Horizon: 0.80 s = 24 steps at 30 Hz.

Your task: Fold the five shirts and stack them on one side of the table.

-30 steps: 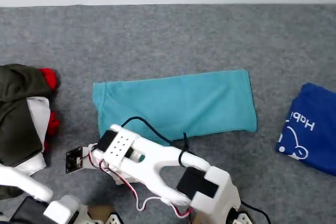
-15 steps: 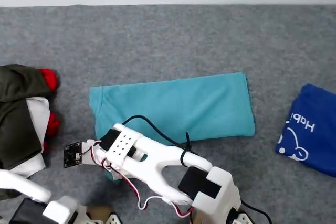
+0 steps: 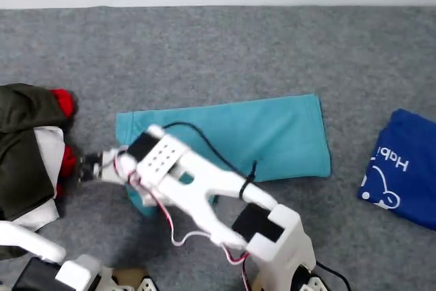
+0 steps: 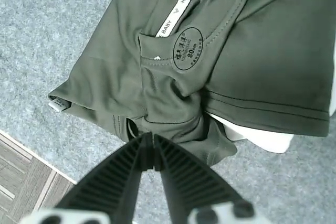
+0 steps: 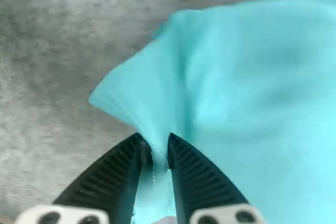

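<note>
A teal shirt [image 3: 259, 134] lies folded into a long band across the middle of the grey table. My right gripper [image 5: 155, 156] is shut on a pinch of its hem at the left end, where the teal shirt [image 5: 252, 77] rises in a ridge. In the high view the white right arm [image 3: 197, 182] crosses that left end. My left gripper [image 4: 152, 148] is shut, its tips at the edge of an olive shirt [image 4: 236, 51]. That olive shirt [image 3: 24, 141] tops a pile at the table's left edge. A folded blue shirt [image 3: 402, 168] lies at the right edge.
A red garment [image 3: 65, 103] and a white one [image 3: 51, 144] lie in the left pile under the olive shirt. Bare grey table [image 3: 225, 46] stretches behind the teal shirt. A wooden floor strip [image 4: 21, 182] borders the table beside the left gripper.
The right arm has swung away from the near edge and leftward with the teal shirt's left corner in its grip. The shirt's left end shifted slightly left. The left arm has stayed put.
</note>
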Each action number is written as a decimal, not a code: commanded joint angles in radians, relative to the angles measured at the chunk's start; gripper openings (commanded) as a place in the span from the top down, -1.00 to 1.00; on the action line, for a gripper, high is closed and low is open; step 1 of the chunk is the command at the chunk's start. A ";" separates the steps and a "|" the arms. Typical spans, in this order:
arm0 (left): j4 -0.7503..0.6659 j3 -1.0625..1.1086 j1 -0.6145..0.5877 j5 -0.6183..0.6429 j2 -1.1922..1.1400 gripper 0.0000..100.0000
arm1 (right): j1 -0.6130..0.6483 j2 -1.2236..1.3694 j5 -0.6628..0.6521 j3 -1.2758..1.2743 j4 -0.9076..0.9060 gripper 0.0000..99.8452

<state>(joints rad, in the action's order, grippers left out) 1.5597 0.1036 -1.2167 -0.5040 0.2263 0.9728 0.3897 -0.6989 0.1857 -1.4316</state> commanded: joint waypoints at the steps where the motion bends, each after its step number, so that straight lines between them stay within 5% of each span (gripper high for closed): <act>1: -0.015 -0.035 0.000 -0.012 0.012 0.99 | -0.081 -0.013 -0.074 0.123 -0.013 0.98; 11: -0.014 -0.035 0.000 -0.012 0.012 0.99 | -0.229 0.186 -0.152 0.338 0.027 0.96; 17: -0.012 -0.035 0.000 -0.012 0.012 0.99 | -0.288 0.315 -0.092 0.542 -0.021 0.60; 24: -0.012 -0.035 0.000 -0.012 0.012 0.99 | -0.358 0.397 -0.078 0.749 -0.061 0.58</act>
<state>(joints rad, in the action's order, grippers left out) 1.5597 0.1036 -1.2167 -0.5040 0.2263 0.6460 0.7963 -0.7910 0.8239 -1.4546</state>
